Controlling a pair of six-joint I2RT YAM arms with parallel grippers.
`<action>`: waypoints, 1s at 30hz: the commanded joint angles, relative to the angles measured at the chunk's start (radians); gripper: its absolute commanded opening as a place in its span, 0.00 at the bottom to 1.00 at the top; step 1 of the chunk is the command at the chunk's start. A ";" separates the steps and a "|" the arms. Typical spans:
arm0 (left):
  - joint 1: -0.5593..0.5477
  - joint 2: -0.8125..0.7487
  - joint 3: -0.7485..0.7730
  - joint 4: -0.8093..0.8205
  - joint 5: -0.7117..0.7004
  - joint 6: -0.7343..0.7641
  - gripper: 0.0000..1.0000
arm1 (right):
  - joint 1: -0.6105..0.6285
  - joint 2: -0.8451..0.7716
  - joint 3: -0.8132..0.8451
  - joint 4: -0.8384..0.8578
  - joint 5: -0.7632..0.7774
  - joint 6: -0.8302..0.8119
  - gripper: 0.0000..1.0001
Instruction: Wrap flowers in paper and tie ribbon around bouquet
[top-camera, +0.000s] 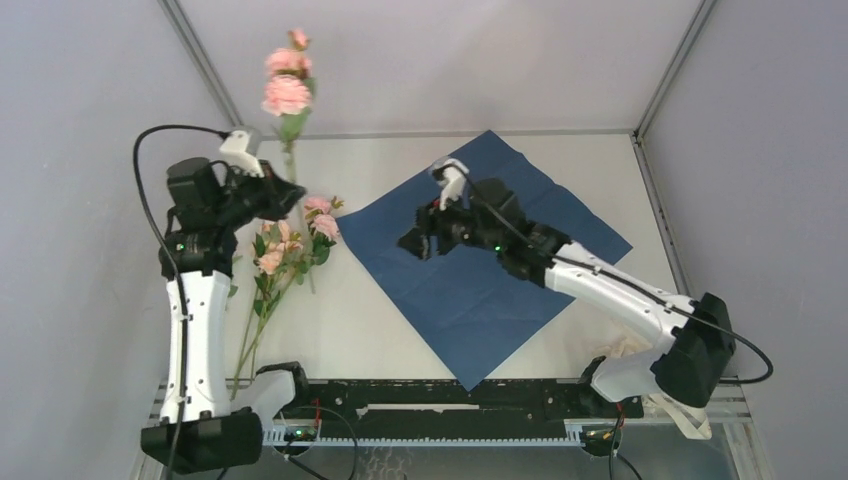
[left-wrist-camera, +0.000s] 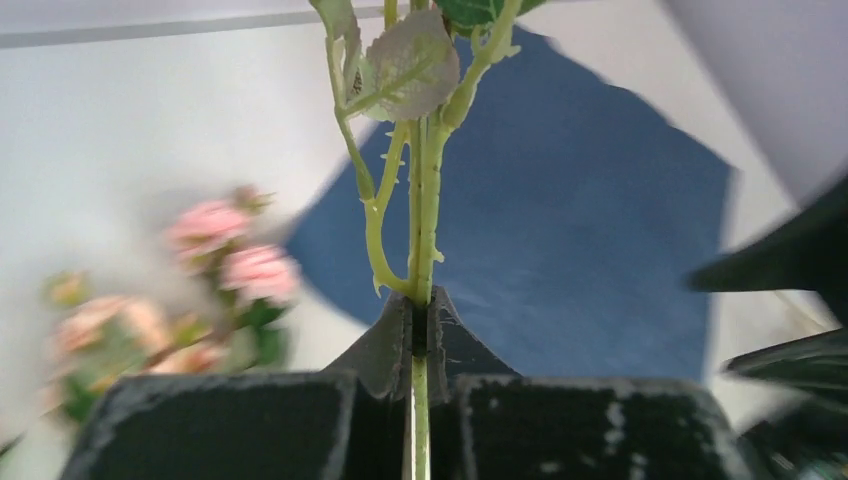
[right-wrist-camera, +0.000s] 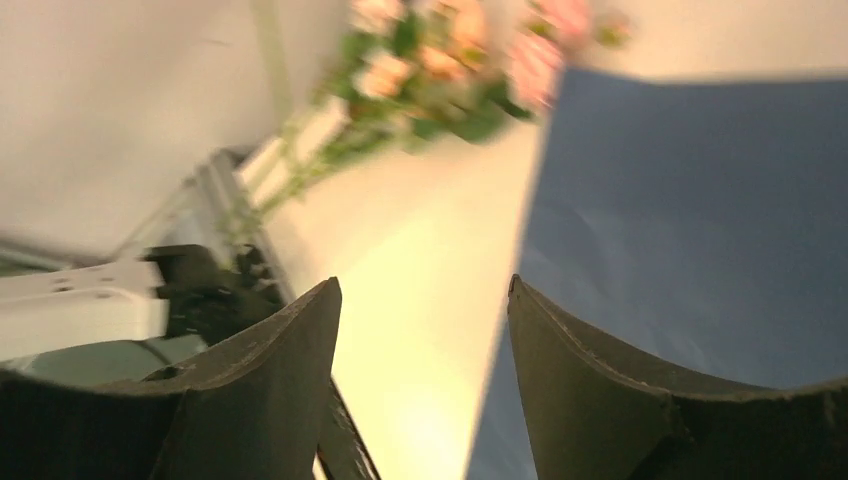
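Start at your left arm. It stands nearly upright from its base, elbow high, the wrist bent over toward 3 o'clock. Your left gripper (left-wrist-camera: 421, 335) is clamped tight on a single stem (left-wrist-camera: 420, 230). The wrist view shows the thorny green stalk pinched between the two pads near the middle of its length, just under the point where a side shoot forks off. That hold looks sensible: it leaves the leaves and the pink blooms free, and they stand away toward 12 o'clock, clear of the table (top-camera: 340, 330).

The rest of the flowers (top-camera: 290, 245) lie on the table just at 6 o'clock of that gripper, heads toward 1 o'clock and stems trailing down to 7 o'clock. They are beside the paper, not on it.

The paper (top-camera: 480, 270) is spread flat at 3 o'clock of the bunch, dark face up, turned as a diamond with its corners at 12, 3, 6 and 9 o'clock. I take it that layout is meant to let stems be laid along a diagonal before rolling, so the lifted stem probably has to go there.

Your right arm reaches in low from 4 o'clock, forearm stretched across the sheet. Your right gripper (right-wrist-camera: 425, 290) hangs over the paper's 9 o'clock side with its jaws spread wide and nothing between them, aimed toward the bunch.
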 joint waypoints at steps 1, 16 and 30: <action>-0.188 0.006 0.048 0.101 0.155 -0.231 0.00 | 0.110 0.073 0.010 0.470 -0.091 0.032 0.72; -0.429 0.052 -0.046 0.275 0.104 -0.386 0.00 | 0.139 0.303 0.115 0.613 -0.003 0.207 0.23; -0.021 0.128 -0.173 -0.139 -0.635 0.358 0.98 | -0.195 0.379 0.116 -0.194 0.200 0.175 0.00</action>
